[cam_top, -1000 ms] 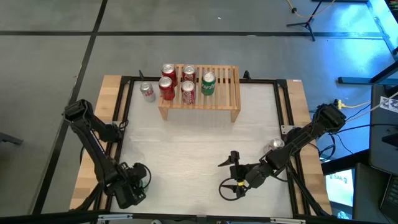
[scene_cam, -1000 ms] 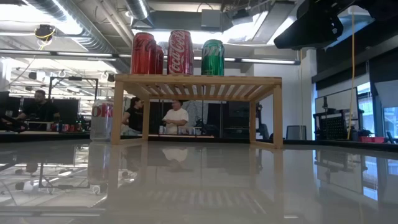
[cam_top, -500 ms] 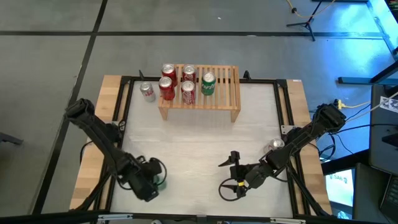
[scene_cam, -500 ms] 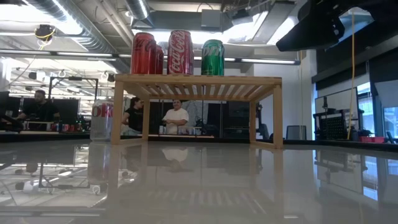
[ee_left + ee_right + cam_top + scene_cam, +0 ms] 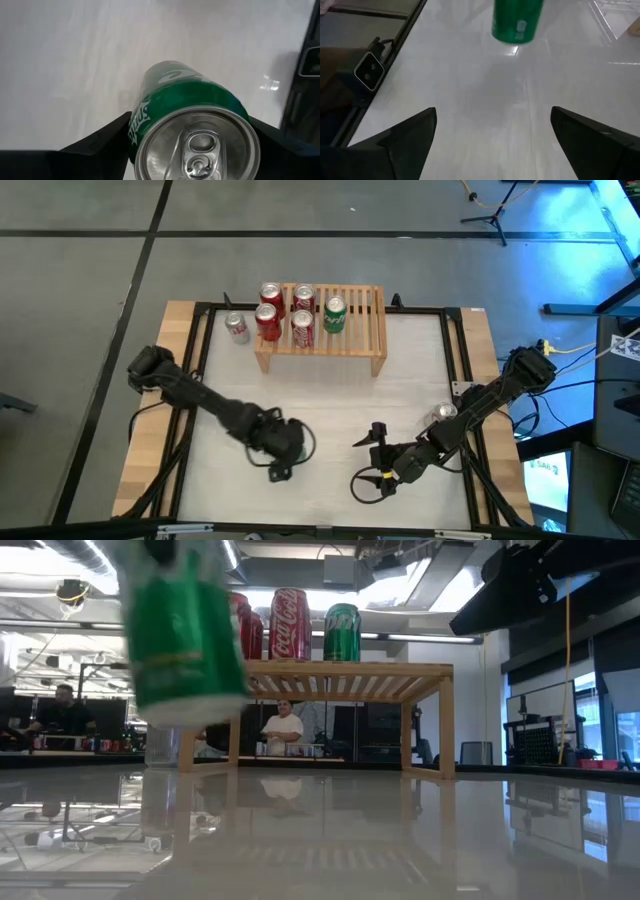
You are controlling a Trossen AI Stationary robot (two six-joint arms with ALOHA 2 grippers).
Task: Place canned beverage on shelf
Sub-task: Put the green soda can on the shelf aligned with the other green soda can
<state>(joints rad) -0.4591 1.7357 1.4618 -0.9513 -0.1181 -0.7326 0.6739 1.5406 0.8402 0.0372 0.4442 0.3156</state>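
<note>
Green can lifted and swung out over the desk.
Left tool [image 5: 283,450] now pinches a green can [image 5: 190,125] off the desk, shelf [image 5: 352,330] well ahead; right tool [image 5: 372,460] waits spread.

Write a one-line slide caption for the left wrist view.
Left gripper holds a green can off the white table, top toward the camera.

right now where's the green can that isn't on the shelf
The green can is held in the left gripper, lifted off the table near its middle in the high view, in front of the shelf and left of the open right gripper.
</note>
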